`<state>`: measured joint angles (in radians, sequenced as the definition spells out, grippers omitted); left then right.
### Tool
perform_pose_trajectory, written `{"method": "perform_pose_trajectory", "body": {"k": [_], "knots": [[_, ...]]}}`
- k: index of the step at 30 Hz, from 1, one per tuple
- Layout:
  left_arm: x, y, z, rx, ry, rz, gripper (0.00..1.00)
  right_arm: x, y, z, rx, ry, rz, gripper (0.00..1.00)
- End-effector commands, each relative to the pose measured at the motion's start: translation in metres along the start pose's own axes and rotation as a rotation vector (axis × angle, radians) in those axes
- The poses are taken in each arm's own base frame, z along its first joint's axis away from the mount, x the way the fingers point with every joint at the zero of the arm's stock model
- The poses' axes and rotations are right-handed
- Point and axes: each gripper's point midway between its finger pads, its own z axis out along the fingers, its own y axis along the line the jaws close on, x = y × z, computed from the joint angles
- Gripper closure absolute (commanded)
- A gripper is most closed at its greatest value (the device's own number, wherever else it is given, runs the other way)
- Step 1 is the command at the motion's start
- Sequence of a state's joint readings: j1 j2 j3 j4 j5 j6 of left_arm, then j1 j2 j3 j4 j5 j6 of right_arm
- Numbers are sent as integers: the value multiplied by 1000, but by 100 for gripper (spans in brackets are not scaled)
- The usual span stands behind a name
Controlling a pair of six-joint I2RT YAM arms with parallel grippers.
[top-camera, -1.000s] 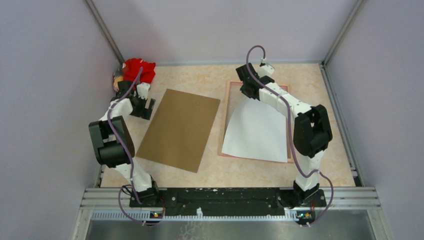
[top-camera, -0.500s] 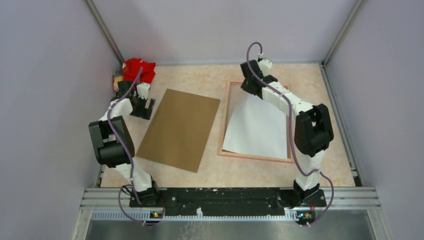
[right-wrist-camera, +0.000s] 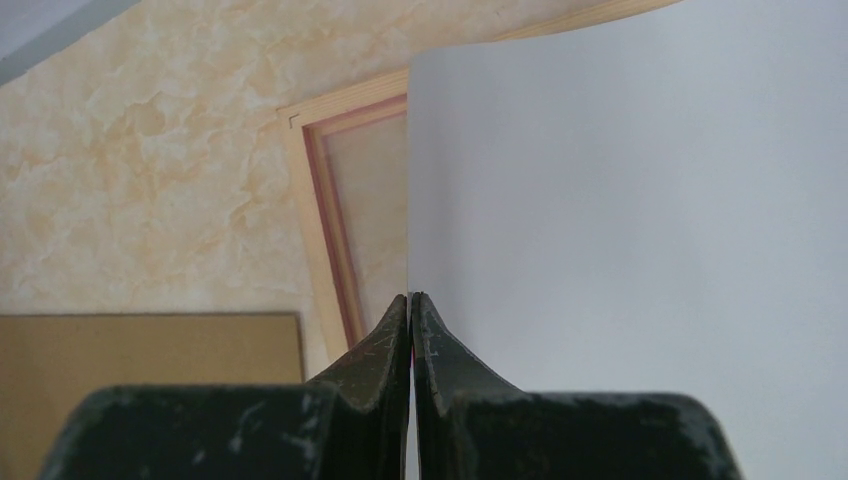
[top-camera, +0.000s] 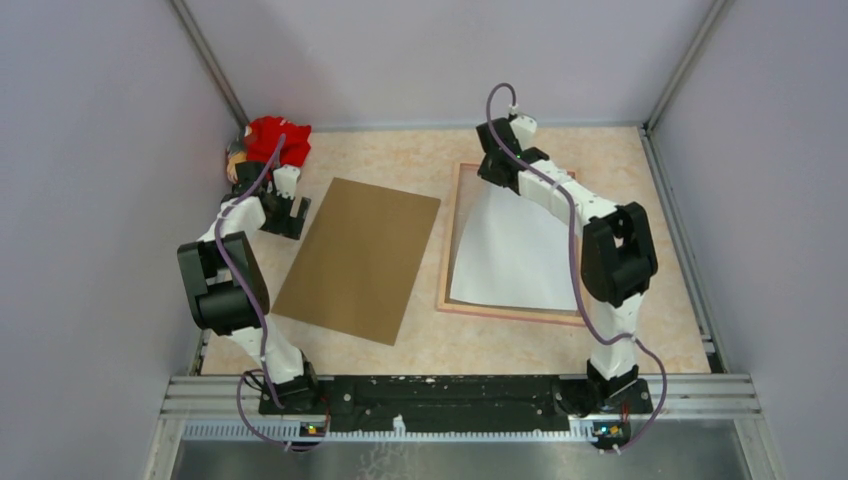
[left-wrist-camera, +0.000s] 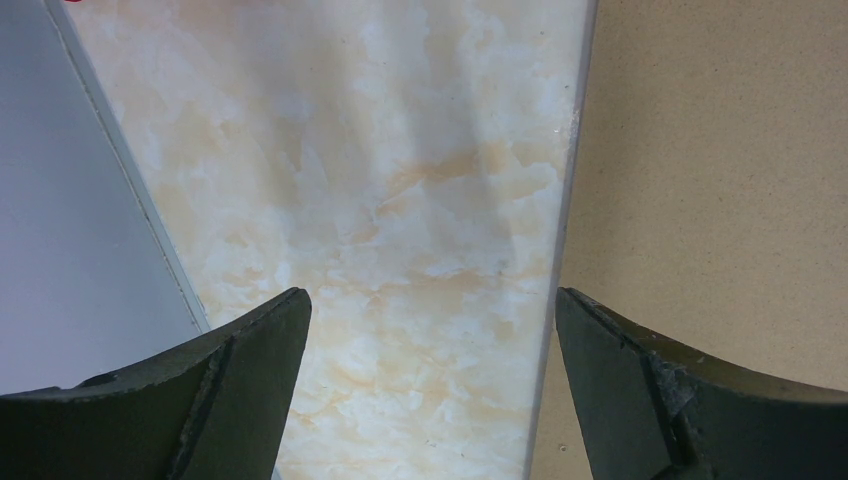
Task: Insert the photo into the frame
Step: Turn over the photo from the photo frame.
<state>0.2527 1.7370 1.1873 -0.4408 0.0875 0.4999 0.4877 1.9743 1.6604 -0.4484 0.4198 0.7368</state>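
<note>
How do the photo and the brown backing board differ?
The photo shows white; the backing board is brown. The photo sits over the frame, its edge pinched in the shut jaws of the right gripper; the backing board lies free beside it. Both are thin, similar-sized rectangles.

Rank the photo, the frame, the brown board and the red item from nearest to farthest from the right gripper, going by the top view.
1. The photo, white side up, pinched at its far end by the right gripper.
2. The frame, on the table beneath it.
3. The brown board, to the left.
4. The red item, in the far-left corner.
</note>
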Motion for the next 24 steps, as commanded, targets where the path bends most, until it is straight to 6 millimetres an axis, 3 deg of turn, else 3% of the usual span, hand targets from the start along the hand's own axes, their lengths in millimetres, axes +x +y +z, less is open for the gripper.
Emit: {"method": "perform_pose_trajectory", "body": {"k": [1, 8, 13, 24], "knots": [[-6, 2, 1, -13, -22, 9, 1, -21, -11, -10, 47, -57, 60, 100], [-7, 1, 0, -4, -28, 9, 1, -26, -28, -24, 101, -96, 149, 100], [-6, -1, 0, 1, -28, 9, 1, -26, -27, -24, 96, -93, 178, 100], [-6, -1, 1, 3, -29, 13, 1, -26, -24, -22, 67, -87, 64, 100]]}}
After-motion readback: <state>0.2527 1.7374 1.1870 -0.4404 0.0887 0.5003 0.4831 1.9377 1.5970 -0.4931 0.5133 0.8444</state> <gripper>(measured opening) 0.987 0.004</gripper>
